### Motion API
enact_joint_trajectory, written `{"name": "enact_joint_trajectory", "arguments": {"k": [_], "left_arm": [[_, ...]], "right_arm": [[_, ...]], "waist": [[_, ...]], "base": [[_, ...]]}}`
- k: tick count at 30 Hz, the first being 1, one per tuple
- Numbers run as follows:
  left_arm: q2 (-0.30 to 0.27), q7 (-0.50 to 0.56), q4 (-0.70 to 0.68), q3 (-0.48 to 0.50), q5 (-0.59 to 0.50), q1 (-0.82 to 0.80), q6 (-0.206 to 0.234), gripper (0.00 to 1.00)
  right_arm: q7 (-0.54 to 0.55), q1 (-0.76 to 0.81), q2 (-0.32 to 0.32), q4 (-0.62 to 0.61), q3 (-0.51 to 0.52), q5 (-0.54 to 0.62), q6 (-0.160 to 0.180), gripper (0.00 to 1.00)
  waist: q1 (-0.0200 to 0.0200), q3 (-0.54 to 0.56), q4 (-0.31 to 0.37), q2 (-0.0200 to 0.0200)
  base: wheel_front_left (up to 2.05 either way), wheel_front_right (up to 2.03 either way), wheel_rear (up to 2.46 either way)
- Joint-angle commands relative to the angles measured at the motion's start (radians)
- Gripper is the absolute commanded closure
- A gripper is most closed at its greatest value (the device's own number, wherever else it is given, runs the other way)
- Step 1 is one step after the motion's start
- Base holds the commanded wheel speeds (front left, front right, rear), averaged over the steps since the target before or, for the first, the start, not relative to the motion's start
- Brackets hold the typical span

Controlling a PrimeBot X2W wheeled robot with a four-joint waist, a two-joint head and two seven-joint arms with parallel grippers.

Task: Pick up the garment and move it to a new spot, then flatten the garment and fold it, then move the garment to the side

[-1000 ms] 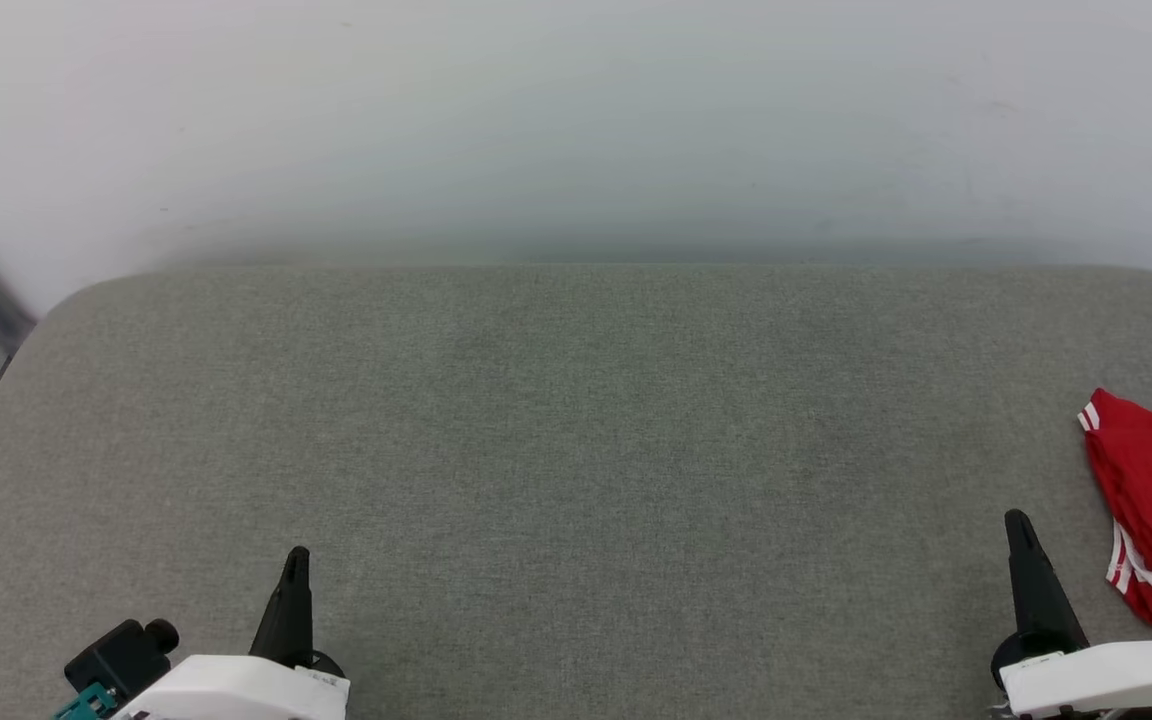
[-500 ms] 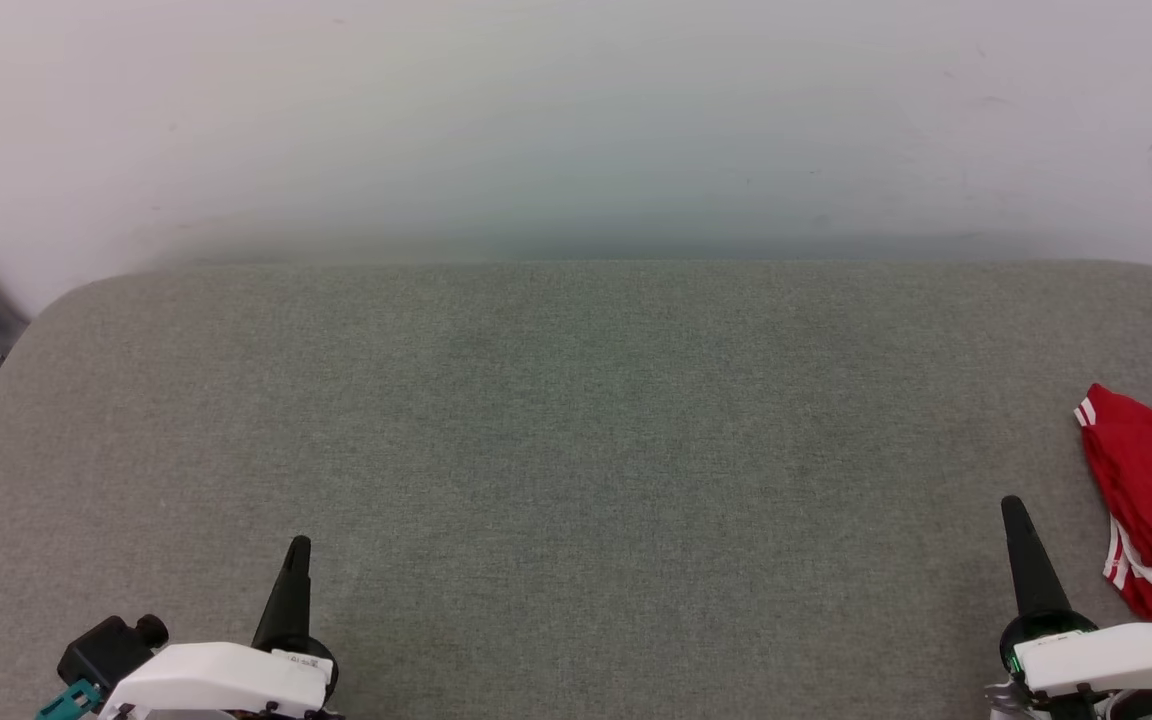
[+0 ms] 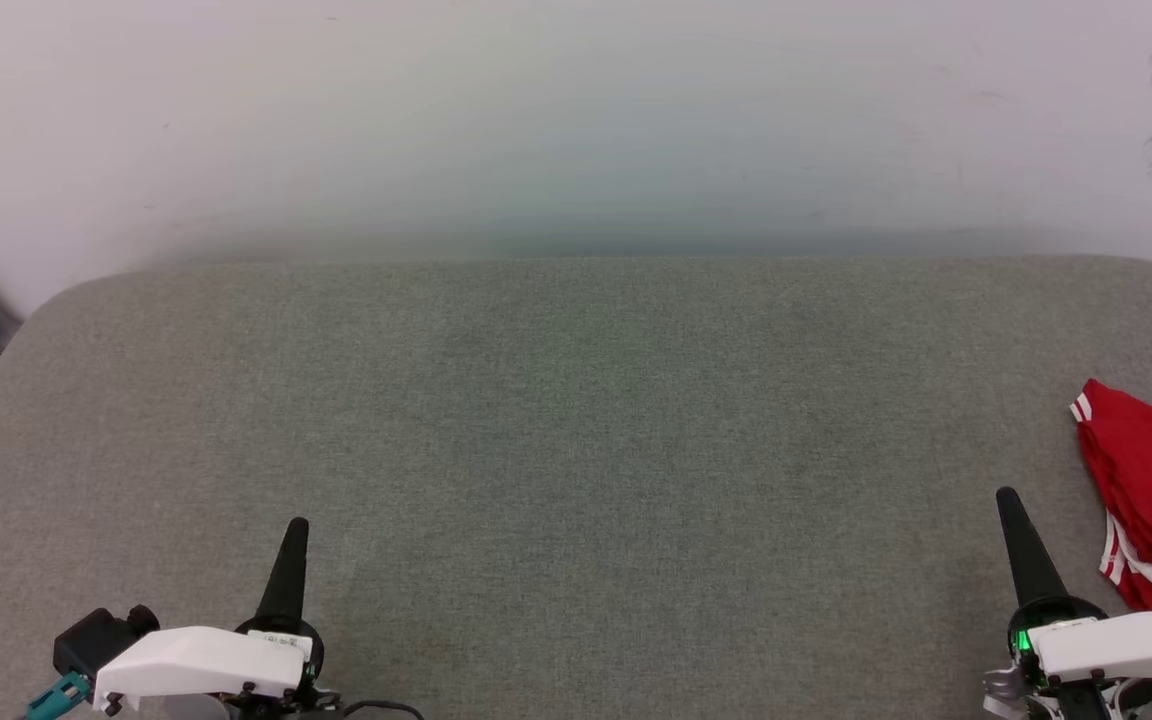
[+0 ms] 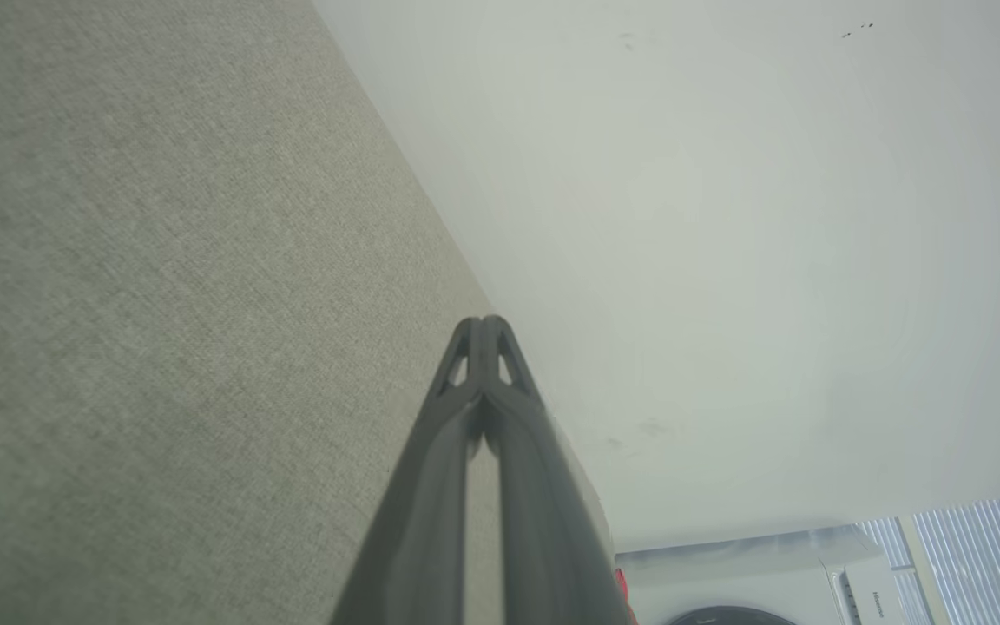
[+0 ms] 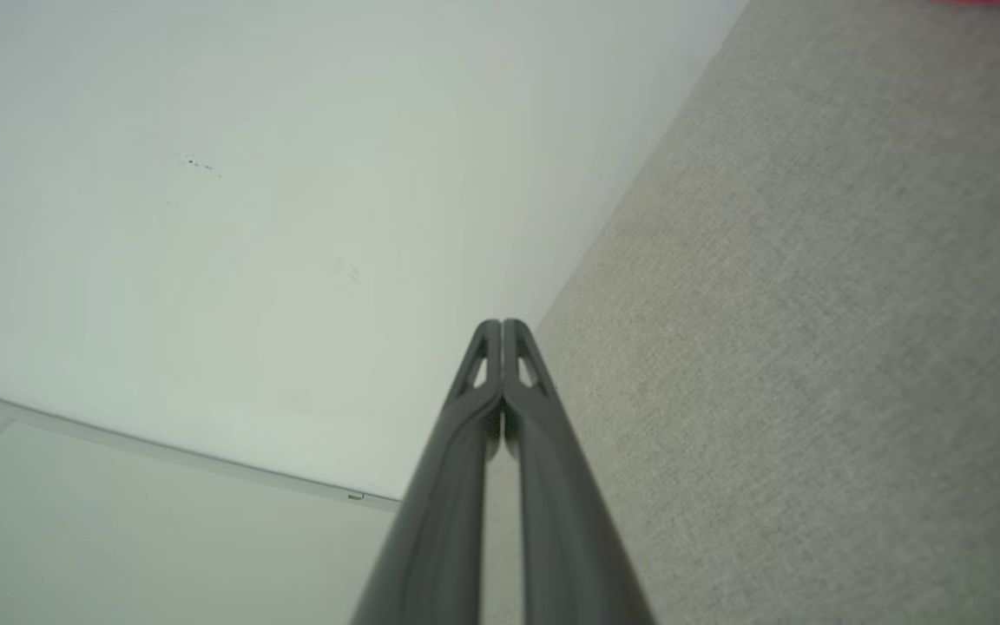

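Left wrist view had the left gripper (image 4: pixel 483 325) with its jaws pressed tight together, and the right wrist view told the same story for the right gripper (image 5: pixel 501 325): jaws together, tips out over the grey fabric worktop (image 3: pixel 576 450) near where it met the white wall (image 3: pixel 576 120). Out from there in the head view, both grippers sat low at the near edge, well apart, fingers pointing toward the wall. The garment (image 3: pixel 1151 480) lay folded in a red stack with white striped trim at the worktop's far right, just beside the right gripper's fingers but clear of them, partly cut off by the frame edge.
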State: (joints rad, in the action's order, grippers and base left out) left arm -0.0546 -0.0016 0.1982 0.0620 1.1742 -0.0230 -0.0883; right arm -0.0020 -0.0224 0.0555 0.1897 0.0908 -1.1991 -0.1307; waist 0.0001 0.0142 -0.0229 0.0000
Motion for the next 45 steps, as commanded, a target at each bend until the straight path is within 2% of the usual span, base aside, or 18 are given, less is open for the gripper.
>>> {"name": "enact_joint_trajectory", "arguments": {"k": [1, 45], "left_arm": [[-0.005, 0.009, -0.002, 0.005, 0.033, -0.022, -0.008, 1.00], [-0.003, 0.102, 0.043, 0.042, 0.399, -0.085, -0.042, 1.00]], "right_arm": [[0.008, -0.026, 0.005, -0.003, 0.004, -0.031, 0.000, 1.00], [0.102, -0.088, 0.001, 0.051, 0.015, -0.378, 0.000, 1.00]], "waist": [[-0.0001, -0.001, 0.001, 0.0000], [-0.0001, -0.015, 0.020, 0.0000]], "base": [[0.00, 0.00, 0.00], [0.00, 0.00, 0.00]]}}
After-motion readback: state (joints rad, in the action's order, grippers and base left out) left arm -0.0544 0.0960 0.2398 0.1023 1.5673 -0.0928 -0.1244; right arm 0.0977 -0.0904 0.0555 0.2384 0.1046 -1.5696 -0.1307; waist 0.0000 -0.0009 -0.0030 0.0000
